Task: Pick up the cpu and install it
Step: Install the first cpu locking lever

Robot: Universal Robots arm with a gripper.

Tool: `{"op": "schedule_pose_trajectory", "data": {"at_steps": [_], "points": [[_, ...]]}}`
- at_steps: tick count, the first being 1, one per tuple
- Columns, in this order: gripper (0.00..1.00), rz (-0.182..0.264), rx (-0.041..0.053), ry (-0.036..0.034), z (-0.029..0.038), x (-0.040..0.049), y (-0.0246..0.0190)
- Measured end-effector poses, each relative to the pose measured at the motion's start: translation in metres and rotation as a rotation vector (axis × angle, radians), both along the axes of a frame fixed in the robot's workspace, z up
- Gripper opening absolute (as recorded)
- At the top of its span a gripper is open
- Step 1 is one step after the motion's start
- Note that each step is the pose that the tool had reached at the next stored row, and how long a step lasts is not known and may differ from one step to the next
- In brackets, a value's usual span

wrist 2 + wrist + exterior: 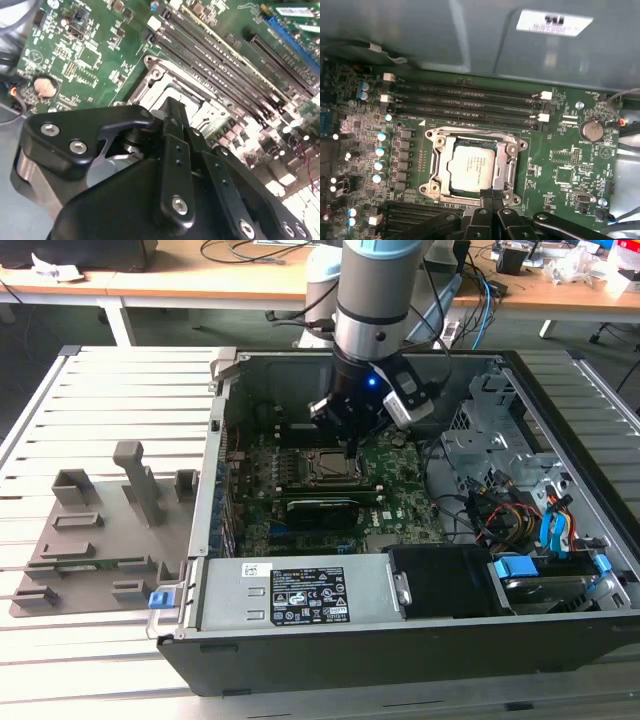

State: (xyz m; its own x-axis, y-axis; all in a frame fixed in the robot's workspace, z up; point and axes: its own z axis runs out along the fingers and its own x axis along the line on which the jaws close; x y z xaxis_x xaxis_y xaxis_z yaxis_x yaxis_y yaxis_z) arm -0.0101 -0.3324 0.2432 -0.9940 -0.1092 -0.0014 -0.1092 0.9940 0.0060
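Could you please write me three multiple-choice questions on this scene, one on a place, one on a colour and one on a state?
1. Where is the cpu?
A. On the grey holder blocks beside the case
B. In the socket on the motherboard
C. On the wooden desk behind

2. What colour is the motherboard?
A. Green
B. Red
C. White

3. How does the computer case stand?
A. Closed
B. Upright with a door on
C. Lying open, its inside exposed

Answers:
1 B: in the first wrist view the cpu lies within the metal frame of the socket, with the gripper at the frame's edge.
2 A: the motherboard is green.
3 C: the exterior view looks straight into the computer case.
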Motion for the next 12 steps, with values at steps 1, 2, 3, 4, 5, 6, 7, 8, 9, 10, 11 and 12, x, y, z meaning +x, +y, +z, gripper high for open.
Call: {"op": "schedule_pose_trajectory", "data": {"at_steps": [1, 2, 3, 4, 5, 6, 7, 8, 9, 10, 11, 12], "points": [[0.11, 0.0, 0.0, 0.0, 0.0067, 0.0, 0.0004], [0.11, 0.0, -0.0001, 0.0, 0.0104, -0.0001, 0.0005], [0.11, 0.0, -0.0001, 0.0001, 0.0133, 0.0, 0.0005], [0.11, 0.0, 0.0, 0.0, 0.0194, 0.0, 0.0006], [0.11, 0.0, 0.0, 0.0, 0.0233, -0.0001, 0.0006], [0.11, 0.0, 0.0, 0.0, 0.0251, -0.0001, 0.0006], [0.11, 0.0, 0.0001, 0.0, 0.0268, -0.0001, 0.0006], [0.11, 0.0, -0.0001, 0.0001, 0.0307, -0.0001, 0.0006], [0.11, 0.0, 0.0, 0.0, 0.0369, -0.0001, 0.0006], [0.11, 0.0, 0.0, 0.0, 0.0413, -0.0001, 0.0006], [0.11, 0.0, 0.0, 0.0, 0.0459, -0.0001, 0.0006], [0.11, 0.0, 0.0006, -0.0001, 0.0475, -0.0001, 0.0006]]}}
